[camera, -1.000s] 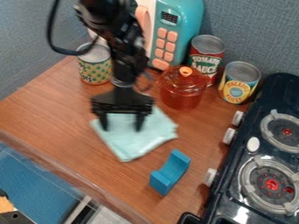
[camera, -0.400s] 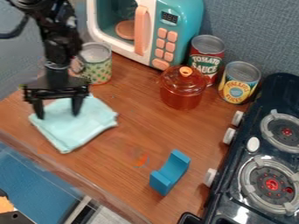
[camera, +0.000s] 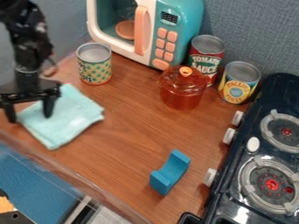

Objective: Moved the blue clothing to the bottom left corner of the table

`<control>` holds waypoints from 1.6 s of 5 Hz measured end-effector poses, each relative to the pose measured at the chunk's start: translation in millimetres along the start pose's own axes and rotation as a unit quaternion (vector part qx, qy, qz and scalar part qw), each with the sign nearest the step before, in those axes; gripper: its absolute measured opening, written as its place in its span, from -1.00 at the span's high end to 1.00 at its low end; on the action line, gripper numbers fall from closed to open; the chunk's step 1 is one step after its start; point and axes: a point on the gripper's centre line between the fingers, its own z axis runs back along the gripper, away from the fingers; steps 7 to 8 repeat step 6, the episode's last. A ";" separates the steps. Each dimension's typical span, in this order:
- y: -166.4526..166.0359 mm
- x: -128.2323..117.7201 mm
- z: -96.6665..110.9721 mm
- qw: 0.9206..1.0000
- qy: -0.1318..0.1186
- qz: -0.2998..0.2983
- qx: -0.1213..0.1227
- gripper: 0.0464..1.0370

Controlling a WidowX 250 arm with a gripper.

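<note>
Well, pinkish disc inside microwave.

A camera high above the table looks down at a slant, facing across the wood toward a toy microwave and gray-blue wall. The view is fairly close: the microwave is cropped at the top, the toy stove at the right. The table's front edge runs diagonally at lower left.
</note>
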 end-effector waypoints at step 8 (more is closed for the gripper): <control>-1.6 26.4 91.8 0.985 -0.054 0.085 -0.139 -0.92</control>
